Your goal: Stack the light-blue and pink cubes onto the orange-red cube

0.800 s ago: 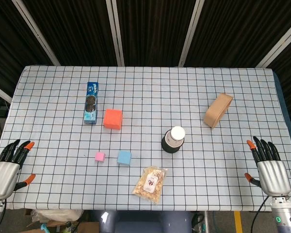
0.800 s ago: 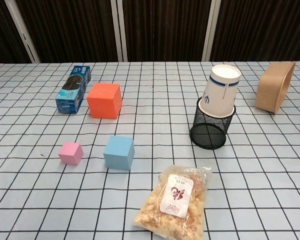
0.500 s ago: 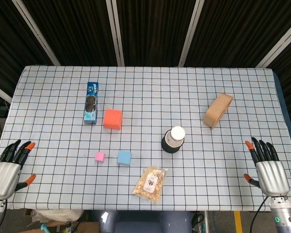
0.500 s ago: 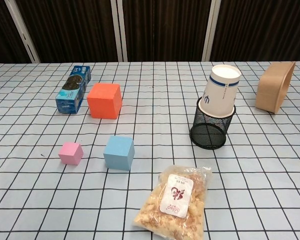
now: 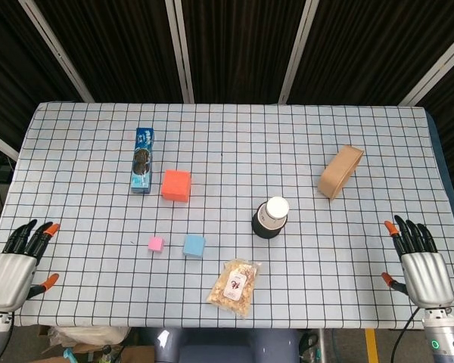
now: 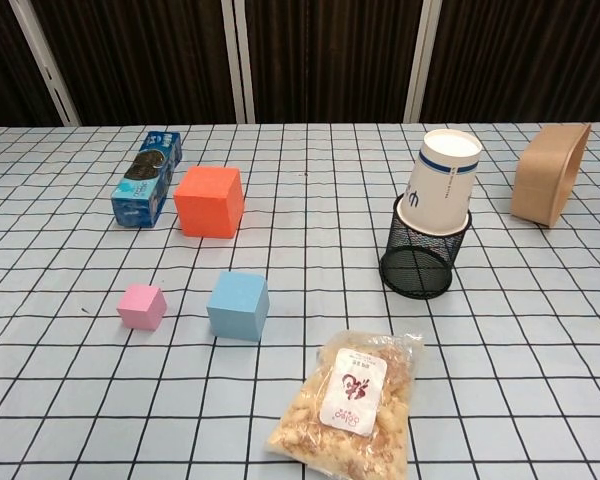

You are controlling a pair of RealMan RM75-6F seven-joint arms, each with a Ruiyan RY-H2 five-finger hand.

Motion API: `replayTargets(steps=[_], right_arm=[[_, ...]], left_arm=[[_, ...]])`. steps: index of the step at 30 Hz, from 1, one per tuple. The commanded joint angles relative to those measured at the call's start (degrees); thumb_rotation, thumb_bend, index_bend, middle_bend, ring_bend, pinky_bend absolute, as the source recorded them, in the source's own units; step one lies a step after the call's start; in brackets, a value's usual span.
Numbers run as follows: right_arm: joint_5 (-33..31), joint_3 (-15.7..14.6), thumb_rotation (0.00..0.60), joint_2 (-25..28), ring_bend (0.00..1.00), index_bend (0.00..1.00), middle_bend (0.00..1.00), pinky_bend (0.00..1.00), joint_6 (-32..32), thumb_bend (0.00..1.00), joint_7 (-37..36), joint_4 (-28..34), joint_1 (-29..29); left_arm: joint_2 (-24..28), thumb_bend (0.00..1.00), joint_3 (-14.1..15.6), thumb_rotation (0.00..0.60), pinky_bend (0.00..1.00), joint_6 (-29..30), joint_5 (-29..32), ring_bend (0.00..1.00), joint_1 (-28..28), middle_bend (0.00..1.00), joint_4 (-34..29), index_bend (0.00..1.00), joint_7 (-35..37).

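Note:
The orange-red cube (image 5: 175, 185) (image 6: 209, 201) stands on the checked cloth left of centre. In front of it sit the small pink cube (image 5: 156, 243) (image 6: 142, 306) and, just to its right, the larger light-blue cube (image 5: 194, 246) (image 6: 238, 306), each apart from the others. My left hand (image 5: 13, 265) hangs at the table's near left corner, fingers spread and empty. My right hand (image 5: 420, 265) is at the near right corner, also spread and empty. Both hands are far from the cubes and appear only in the head view.
A blue cookie box (image 5: 141, 159) (image 6: 146, 176) lies left of the orange-red cube. A paper cup (image 6: 439, 192) sits upside down on a black mesh holder (image 6: 420, 262). A snack bag (image 5: 234, 286) (image 6: 352, 402) lies near the front edge. A tan container (image 5: 340, 171) (image 6: 550, 172) lies at the right.
Both hands have drifted slightly toward the near edge of the table. The cubes and other objects have not moved.

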State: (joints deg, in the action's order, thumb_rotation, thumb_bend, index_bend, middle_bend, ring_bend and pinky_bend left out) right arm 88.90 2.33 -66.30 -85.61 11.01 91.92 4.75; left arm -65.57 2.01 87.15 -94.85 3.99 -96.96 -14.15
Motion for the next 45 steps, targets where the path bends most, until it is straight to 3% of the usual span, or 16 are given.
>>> replayTargets(steps=[1, 9, 14, 20, 24, 28, 33, 35, 40, 45], right_arm=[[-0.22, 0.07, 0.6, 0.12, 0.06, 0.07, 0.03, 0.09, 0.16, 0.1, -0.19, 0.0, 0.02], [-0.65, 0.08, 0.6, 0.38, 0.05, 0.07, 0.03, 0.09, 0.57, 0.1, -0.33, 0.31, 0.04], [-1.42, 0.1, 0.6, 0.38, 0.05, 0.07, 0.03, 0.09, 1.44, 0.1, -0.41, 0.31, 0.19], [-1.62, 0.07, 0.6, 0.45, 0.05, 0.07, 0.03, 0.09, 2.0, 0.1, -0.61, 0.36, 0.4], [-1.89, 0.23, 0.6, 0.58, 0.05, 0.07, 0.03, 0.09, 2.08, 0.1, -1.1, 0.25, 0.45], [-2.0, 0.29, 0.6, 0.73, 0.05, 0.07, 0.03, 0.09, 2.05, 0.1, -1.67, 0.07, 0.41], [-2.36, 0.36, 0.6, 0.9, 0.05, 0.07, 0.03, 0.09, 2.34, 0.1, -2.41, -0.07, 0.46], [-2.42, 0.37, 0.6, 0.97, 0.05, 0.07, 0.03, 0.09, 2.4, 0.1, -2.57, -0.03, 0.47], [-2.58, 0.36, 0.6, 1.07, 0.05, 0.07, 0.03, 0.09, 2.62, 0.1, -2.82, 0.02, 0.52], [-2.78, 0.34, 0.6, 1.34, 0.06, 0.07, 0.03, 0.09, 2.95, 0.1, -3.12, 0.18, 0.6]], left_arm=[[-0.15, 0.22, 0.14, 0.6, 0.09, -0.5, 0.1, 0.02, 0.11, 0.1, -0.07, 0.07, -0.1], [-0.97, 0.22, -0.57, 0.6, 0.09, -0.98, 0.21, 0.03, 0.82, 0.11, 0.73, 0.07, -0.18], [-1.71, 0.22, -0.98, 0.6, 0.09, -4.44, 0.82, 0.02, 2.97, 0.12, 0.59, 0.07, 1.62], [-0.85, 0.22, -2.74, 0.6, 0.09, -10.99, 2.51, 0.04, 7.52, 0.14, -4.35, 0.07, 0.25], [-0.94, 0.22, -4.5, 0.6, 0.14, -16.48, 5.54, 0.12, 11.13, 0.2, -9.74, 0.08, -4.01], [-1.98, 0.22, -6.23, 0.6, 0.32, -20.38, 9.7, 0.29, 14.06, 0.36, -14.57, 0.1, -9.73], [-6.0, 0.22, -8.72, 0.6, 0.57, -21.59, 14.95, 0.57, 16.7, 0.7, -17.99, 0.16, -14.45], [-7.59, 0.22, -9.34, 0.6, 0.64, -21.51, 16.65, 0.65, 17.48, 0.78, -18.6, 0.19, -16.13], [-10.8, 0.19, -9.85, 0.6, 0.72, -21.39, 21.18, 0.73, 19.1, 0.87, -19.9, 0.23, -21.03], [-14.39, 0.17, -10.18, 0.6, 0.73, -21.46, 28.82, 0.74, 21.4, 0.88, -20.85, 0.24, -27.43]])
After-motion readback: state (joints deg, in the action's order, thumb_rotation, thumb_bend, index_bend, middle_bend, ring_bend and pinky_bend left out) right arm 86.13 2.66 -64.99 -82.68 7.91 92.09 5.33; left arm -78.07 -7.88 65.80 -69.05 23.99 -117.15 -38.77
